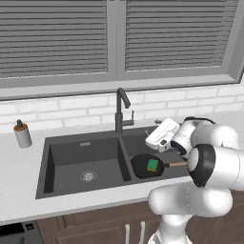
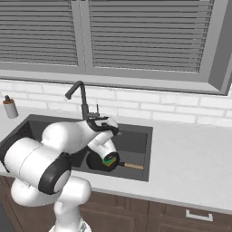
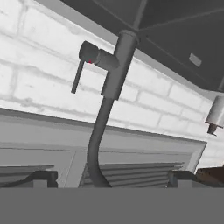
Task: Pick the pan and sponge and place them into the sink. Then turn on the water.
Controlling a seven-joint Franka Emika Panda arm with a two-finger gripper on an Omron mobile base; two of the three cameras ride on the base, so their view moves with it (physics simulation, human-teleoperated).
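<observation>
Pan (image 1: 143,166) with sponge (image 1: 152,165) rests in sink (image 1: 71,143) right basin; I face faucet lever (image 3: 78,78), upper left, ready for water; jaws spread.

- Left base view looks forward and down from behind the arm, the sink (image 1: 86,164) mid-frame.
- Right base view shares that sink (image 2: 131,145) and faucet (image 2: 80,100), seen from the other side.
- Hand view, rolled upside down, sits close to the faucet (image 3: 111,87).
</observation>
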